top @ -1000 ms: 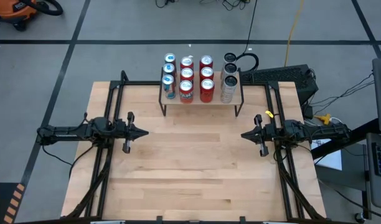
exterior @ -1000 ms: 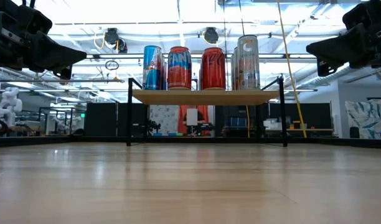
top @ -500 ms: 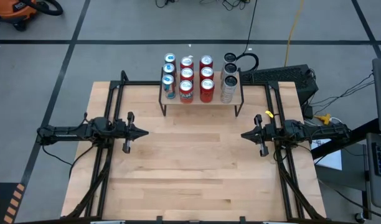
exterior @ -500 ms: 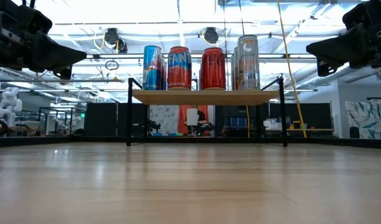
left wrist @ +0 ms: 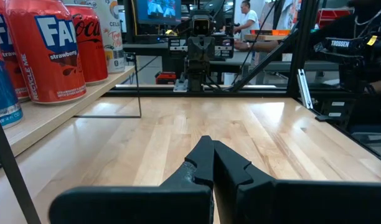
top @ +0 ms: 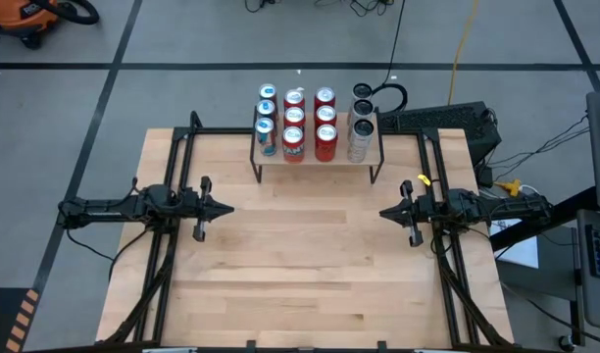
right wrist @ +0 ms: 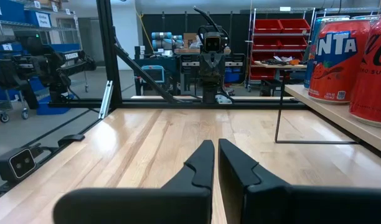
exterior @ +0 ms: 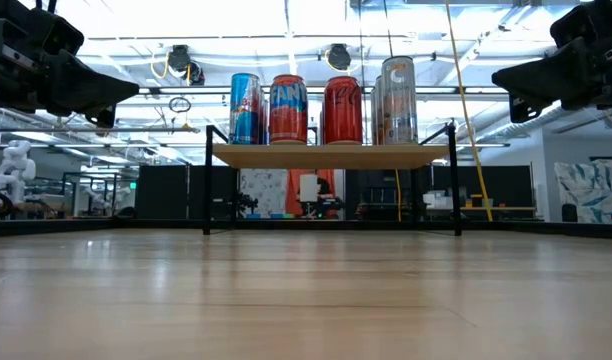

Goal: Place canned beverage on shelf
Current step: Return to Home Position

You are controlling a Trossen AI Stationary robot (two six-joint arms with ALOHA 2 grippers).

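Homing step, I judge. Cans [top: 294, 123] stand on the shelf [exterior: 326, 156]. Left gripper [top: 226, 207] and right gripper [top: 383, 212], fingers together, empty, hang before it. Next I park them; nothing to grasp.

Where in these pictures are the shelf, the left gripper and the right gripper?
shelf [exterior: 331, 156], low view, front edge of its wooden top.
left gripper [top: 227, 207], high view, at its fingertips.
right gripper [top: 383, 212], high view, at its fingertips.

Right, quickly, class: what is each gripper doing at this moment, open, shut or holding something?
Left gripper: shut, holding nothing, over the table's left side.
Right gripper: shut, holding nothing, over the table's right side.
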